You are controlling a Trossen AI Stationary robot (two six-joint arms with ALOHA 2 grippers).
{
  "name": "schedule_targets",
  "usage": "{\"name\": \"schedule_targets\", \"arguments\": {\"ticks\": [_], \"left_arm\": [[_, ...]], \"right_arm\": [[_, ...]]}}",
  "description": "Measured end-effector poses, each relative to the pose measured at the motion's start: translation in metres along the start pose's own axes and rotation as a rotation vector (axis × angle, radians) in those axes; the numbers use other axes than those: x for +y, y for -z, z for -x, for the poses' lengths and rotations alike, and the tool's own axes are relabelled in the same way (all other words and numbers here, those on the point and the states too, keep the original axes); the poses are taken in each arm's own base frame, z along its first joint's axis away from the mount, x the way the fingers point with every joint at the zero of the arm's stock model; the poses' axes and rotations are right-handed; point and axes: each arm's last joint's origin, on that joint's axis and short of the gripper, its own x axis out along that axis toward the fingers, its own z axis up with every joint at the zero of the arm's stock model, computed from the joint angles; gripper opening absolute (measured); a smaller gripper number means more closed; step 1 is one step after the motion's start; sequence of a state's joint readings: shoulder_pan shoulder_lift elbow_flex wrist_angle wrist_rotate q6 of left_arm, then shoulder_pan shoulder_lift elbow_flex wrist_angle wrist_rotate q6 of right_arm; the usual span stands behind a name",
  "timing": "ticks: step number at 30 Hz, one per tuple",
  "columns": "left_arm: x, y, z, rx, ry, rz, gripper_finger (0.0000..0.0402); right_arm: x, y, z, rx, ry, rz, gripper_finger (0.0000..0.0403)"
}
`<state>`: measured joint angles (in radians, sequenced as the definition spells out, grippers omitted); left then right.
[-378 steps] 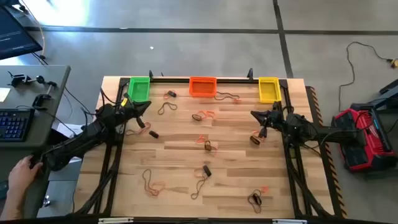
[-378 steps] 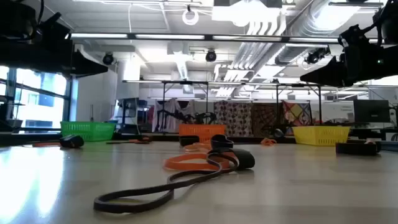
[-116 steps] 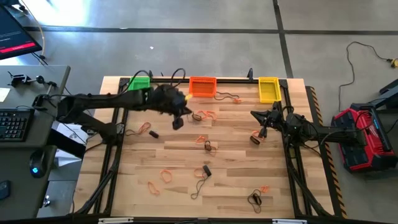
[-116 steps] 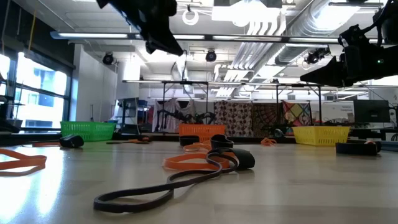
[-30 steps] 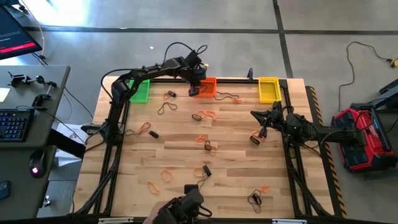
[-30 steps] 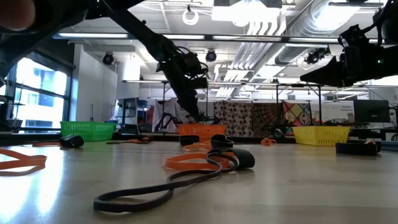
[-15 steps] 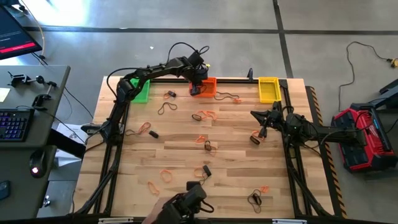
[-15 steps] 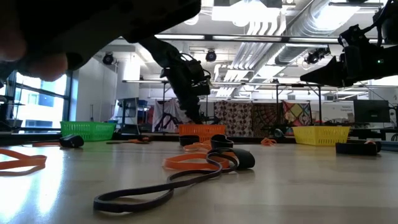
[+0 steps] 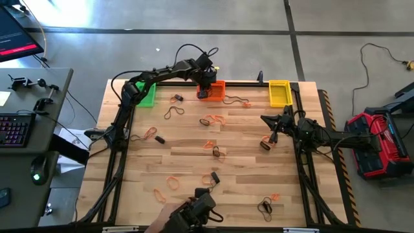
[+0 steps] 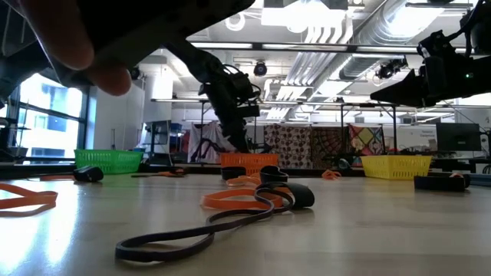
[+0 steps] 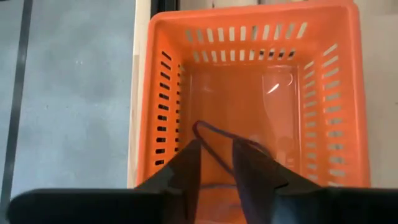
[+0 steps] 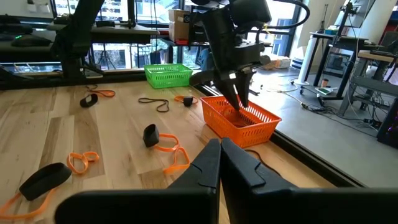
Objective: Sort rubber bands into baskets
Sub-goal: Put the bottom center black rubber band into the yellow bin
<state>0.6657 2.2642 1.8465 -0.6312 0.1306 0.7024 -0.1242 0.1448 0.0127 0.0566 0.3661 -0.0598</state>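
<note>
Jaws of the left gripper (image 11: 216,167) stand parted inside the orange basket (image 11: 155,93), at upper centre of the high view, with a dark rubber band (image 11: 214,138) looped between the fingers (image 11: 186,168) over the basket floor. Risk: the band may snag on a fingertip and lift out on withdrawal, since it lies close against the fingers; whether it hangs free or touches them cannot be told. The right gripper (image 12: 219,163) is closed and empty, parked at centre right of the high view. Other loose bands (image 9: 213,120) lie across the table (image 9: 246,194). A person's hand (image 10: 84,54) blocks the upper left of the low view.
</note>
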Motion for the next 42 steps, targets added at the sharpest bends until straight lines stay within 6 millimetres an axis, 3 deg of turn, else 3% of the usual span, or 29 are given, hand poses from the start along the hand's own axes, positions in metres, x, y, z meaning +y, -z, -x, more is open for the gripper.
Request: {"name": "schedule_targets", "arguments": {"ticks": [4, 9, 19, 32, 37, 42], "left_arm": [[-0.002, -0.002, 0.001, 0.0, -0.001, 0.007, 0.0118], [-0.001, -0.005, 0.008, -0.01, -0.014, 0.029, 0.0112], [0.006, -0.007, 0.029, -0.123, 0.054, 0.098, 0.0006], [0.013, -0.01, 0.031, -0.239, 0.044, 0.145, 0.0], [0.004, 0.001, 0.028, -0.285, 0.009, 0.178, 0.0], [-0.009, 0.014, 0.043, -0.343, -0.052, 0.191, 0.0]], "right_arm": [[0.0, 0.0, 0.0, 0.0, 0.0, 0.0, 0.0], [0.0, 0.0, 0.0, 0.001, 0.0, 0.0, 0.0], [0.0, 0.0, 0.0, 0.0, 0.0, 0.0, 0.0], [0.0, 0.0, 0.0, 0.0, 0.0, 0.0, 0.0], [0.0, 0.0, 0.0, 0.0, 0.0, 0.0, 0.0], [0.0, 0.0, 0.0, 0.0, 0.0, 0.0, 0.0]]}}
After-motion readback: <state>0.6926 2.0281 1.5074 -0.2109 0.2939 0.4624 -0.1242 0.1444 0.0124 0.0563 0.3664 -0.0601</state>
